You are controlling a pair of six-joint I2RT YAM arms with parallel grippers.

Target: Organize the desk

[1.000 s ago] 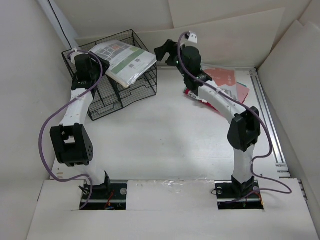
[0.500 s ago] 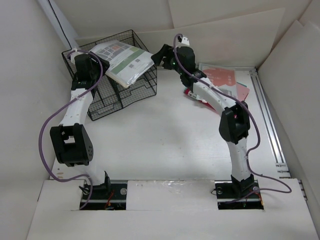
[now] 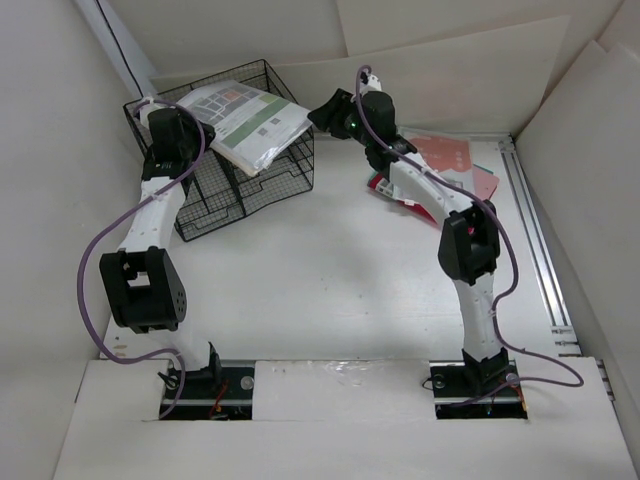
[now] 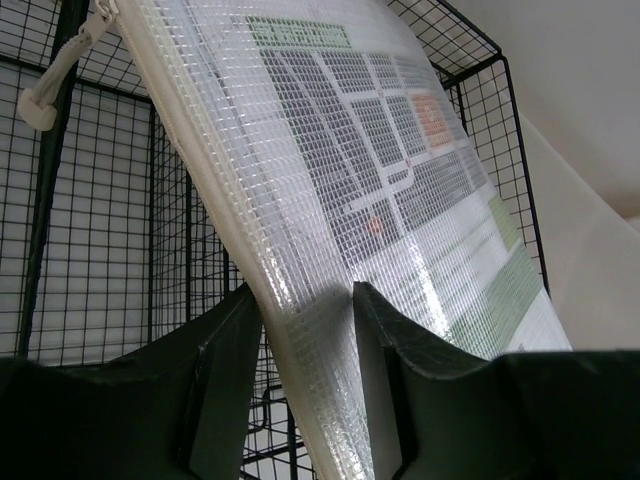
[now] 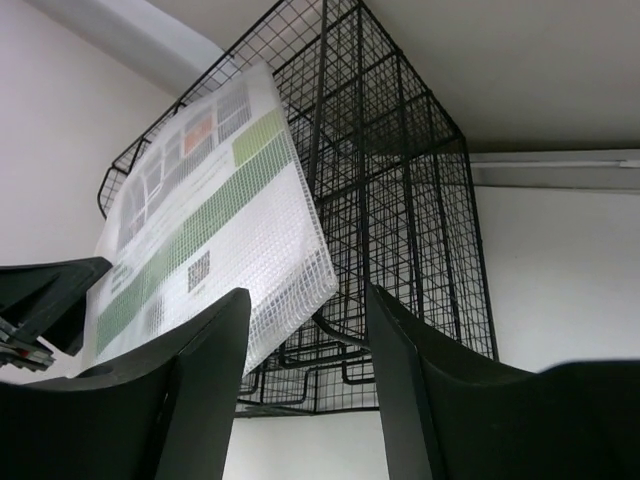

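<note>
Your left gripper (image 4: 305,295) is closing on the mesh pouch (image 4: 400,190) atop the wire basket (image 3: 215,208), upper left of the overhead view; your right gripper (image 5: 307,295) gapes nearby.

a pouch (image 3: 250,122) lies across the basket (image 3: 215,205) (far left), with folders (image 3: 455,160) on the desk (image 3: 330,265) to its right.

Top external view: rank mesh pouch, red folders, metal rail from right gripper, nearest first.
1. mesh pouch, just left of the right gripper, on the basket.
2. red folders, to its right on the desk.
3. metal rail, desk's far right edge.
</note>
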